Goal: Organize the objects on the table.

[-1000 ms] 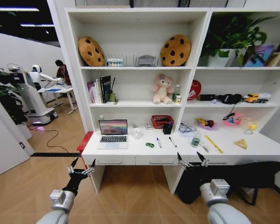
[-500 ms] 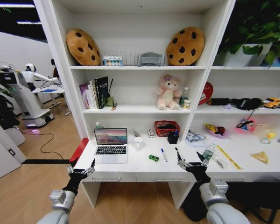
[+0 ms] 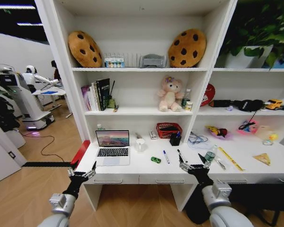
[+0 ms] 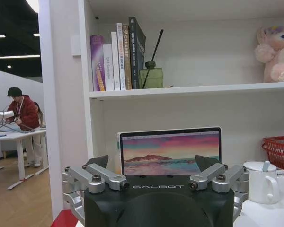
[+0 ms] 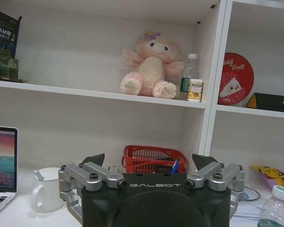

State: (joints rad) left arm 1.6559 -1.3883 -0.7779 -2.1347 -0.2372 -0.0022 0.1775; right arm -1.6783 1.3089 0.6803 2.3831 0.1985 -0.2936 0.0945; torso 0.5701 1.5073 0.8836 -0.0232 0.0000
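before the table (image 3: 132, 166), both arms reach forward above table height: left gripper (image 3: 82, 173) and right gripper (image 3: 194, 165) level, fingers spread, holding nothing.

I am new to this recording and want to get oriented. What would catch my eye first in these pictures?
Probably the two big cookie-shaped cushions on the top shelf, with the pink plush toy on the shelf below, between them. Then the open laptop glowing at the left of the white desk, with small clutter spread to its right. In front, the left end effector and right end effector hang open at the desk's front edge.
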